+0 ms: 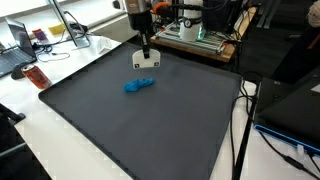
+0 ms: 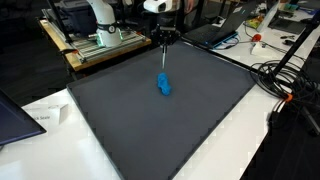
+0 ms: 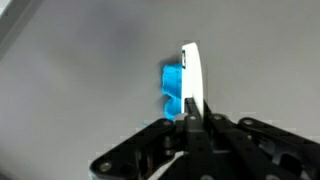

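Observation:
My gripper (image 1: 146,45) hangs over the far part of a dark grey mat (image 1: 120,130) and is shut on a thin white flat object (image 1: 146,60). The object hangs below the fingers, well above the mat. In an exterior view the gripper (image 2: 163,42) holds the object edge-on (image 2: 163,60). A small blue lumpy object (image 1: 140,85) lies on the mat just in front of the white object, and also shows in an exterior view (image 2: 164,86). In the wrist view the white object (image 3: 190,70) stands between my closed fingers (image 3: 190,115), with the blue object (image 3: 173,92) right beside it.
The mat (image 2: 200,120) lies on a white table (image 1: 20,105). A machine on a wooden base (image 1: 195,35) stands behind the mat. A laptop (image 1: 15,50) and a red object (image 1: 36,76) are off one side. Cables (image 2: 285,85) and a dark stand are beside the table.

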`<state>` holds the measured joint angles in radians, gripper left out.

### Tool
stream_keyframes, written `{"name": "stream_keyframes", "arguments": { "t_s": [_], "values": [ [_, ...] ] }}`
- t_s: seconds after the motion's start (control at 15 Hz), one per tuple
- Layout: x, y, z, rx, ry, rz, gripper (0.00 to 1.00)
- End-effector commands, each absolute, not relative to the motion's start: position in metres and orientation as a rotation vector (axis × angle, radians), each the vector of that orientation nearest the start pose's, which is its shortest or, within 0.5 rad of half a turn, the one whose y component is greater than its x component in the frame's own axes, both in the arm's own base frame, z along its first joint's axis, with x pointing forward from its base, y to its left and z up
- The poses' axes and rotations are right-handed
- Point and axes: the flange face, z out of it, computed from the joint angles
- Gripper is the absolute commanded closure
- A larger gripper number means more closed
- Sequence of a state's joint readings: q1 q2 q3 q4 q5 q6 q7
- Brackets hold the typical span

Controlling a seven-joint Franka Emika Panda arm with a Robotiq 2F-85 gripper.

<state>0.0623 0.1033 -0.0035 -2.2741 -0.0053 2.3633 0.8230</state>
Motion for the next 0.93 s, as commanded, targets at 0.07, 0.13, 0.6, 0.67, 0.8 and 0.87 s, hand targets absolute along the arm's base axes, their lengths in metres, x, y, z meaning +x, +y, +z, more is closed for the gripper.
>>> {"name": "stream_keyframes", "arguments": {
  "t_s": [0.07, 0.13, 0.6, 0.67, 0.8, 0.87],
  "values": [
    [0.529, 0.031, 0.312, -2.771, 1.381, 0.093, 0.99],
    [0.53, 0.03, 0.312, -2.712, 1.46, 0.103, 0.99],
    [0.542, 0.027, 0.31, -2.447, 1.809, 0.106, 0.99],
    [0.545, 0.025, 0.309, -2.434, 1.832, 0.101, 0.99],
    [0.552, 0.023, 0.306, -2.451, 1.826, 0.09, 0.99],
    [0.555, 0.021, 0.304, -2.456, 1.826, 0.09, 0.99]
  ]
}}
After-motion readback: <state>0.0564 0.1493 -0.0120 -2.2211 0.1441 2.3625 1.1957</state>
